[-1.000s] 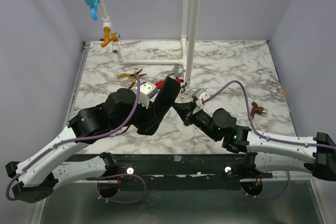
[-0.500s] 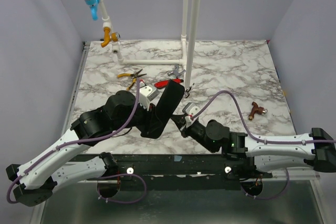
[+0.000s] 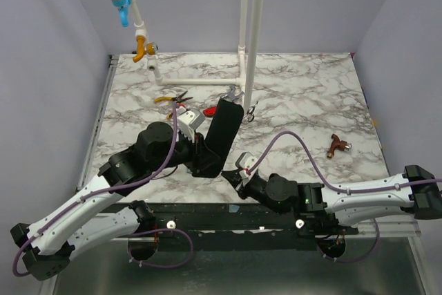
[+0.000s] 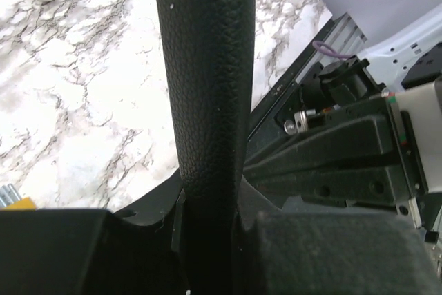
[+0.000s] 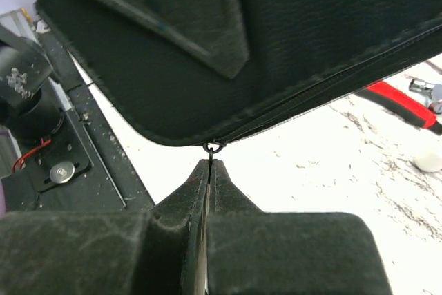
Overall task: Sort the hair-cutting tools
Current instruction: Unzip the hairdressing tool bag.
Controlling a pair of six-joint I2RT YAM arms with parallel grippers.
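The left gripper (image 4: pixel 207 219) clamps the black case (image 4: pixel 204 67) upright, and the right gripper (image 5: pixel 208 170) is pinched tight on its zipper pull (image 5: pixel 213 147). A skewed tug could slip the pull free or twist the case loose. The scissors (image 3: pixel 250 110) lie on the table at the case's 2 o'clock.

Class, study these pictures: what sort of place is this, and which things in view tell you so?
Most likely a robotics test cell: a marble-patterned table boxed in by plain walls, white pipes with a blue valve, and a left arm and right arm bolted at its near edge.

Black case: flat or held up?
Held up: the case is on edge, clamped in the left gripper; right gripper pinches its zipper pull.
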